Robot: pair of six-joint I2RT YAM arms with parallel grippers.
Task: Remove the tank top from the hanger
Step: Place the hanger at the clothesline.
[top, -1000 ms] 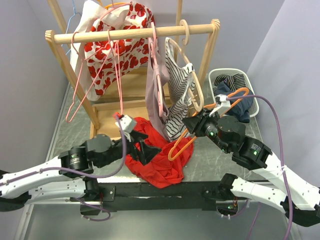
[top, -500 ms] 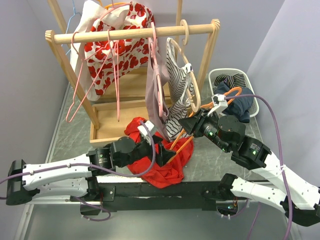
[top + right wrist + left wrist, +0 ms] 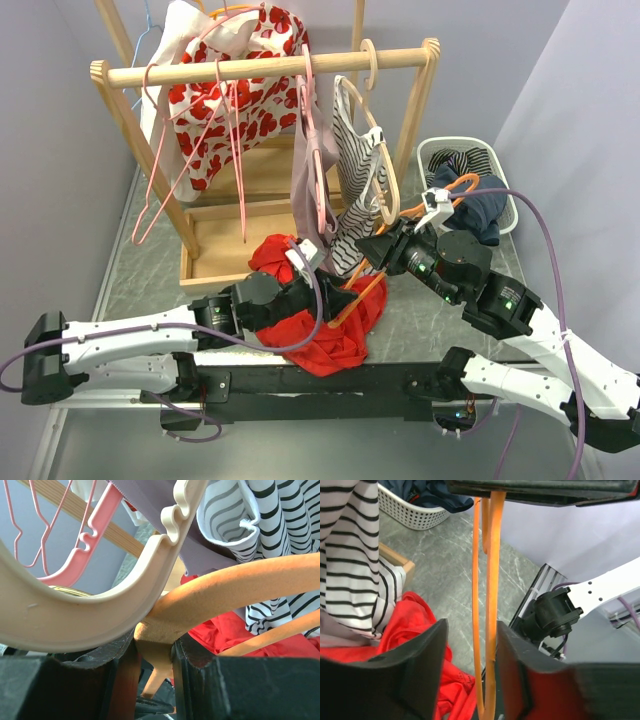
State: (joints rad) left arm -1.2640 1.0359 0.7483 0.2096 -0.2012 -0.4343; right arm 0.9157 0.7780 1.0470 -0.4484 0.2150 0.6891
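Note:
The red tank top [image 3: 322, 338] lies crumpled on the table near the front edge, and the orange hanger [image 3: 372, 283] is bare. My right gripper [image 3: 386, 246] is shut on the hanger's neck [image 3: 160, 630] and holds it tilted above the table. My left gripper [image 3: 336, 296] is at the hanger's lower end. In the left wrist view its fingers straddle the two orange bars [image 3: 492, 580]: the right finger is close against one bar, and a gap stays on the left side. Red cloth [image 3: 412, 617] lies just left of that gripper [image 3: 470, 630].
A wooden clothes rack [image 3: 270, 68] stands behind, with a floral garment [image 3: 230, 90], pink hangers [image 3: 160, 170], a cream hanger [image 3: 388, 185] and a striped top [image 3: 352, 225]. The cream hanger [image 3: 90, 615] presses near my right fingers. A white basket [image 3: 508, 212] of clothes sits at right.
My left arm swung right from beside the red top to the hanger's lower end, and its jaws narrowed around the orange bars. The right arm kept its grip.

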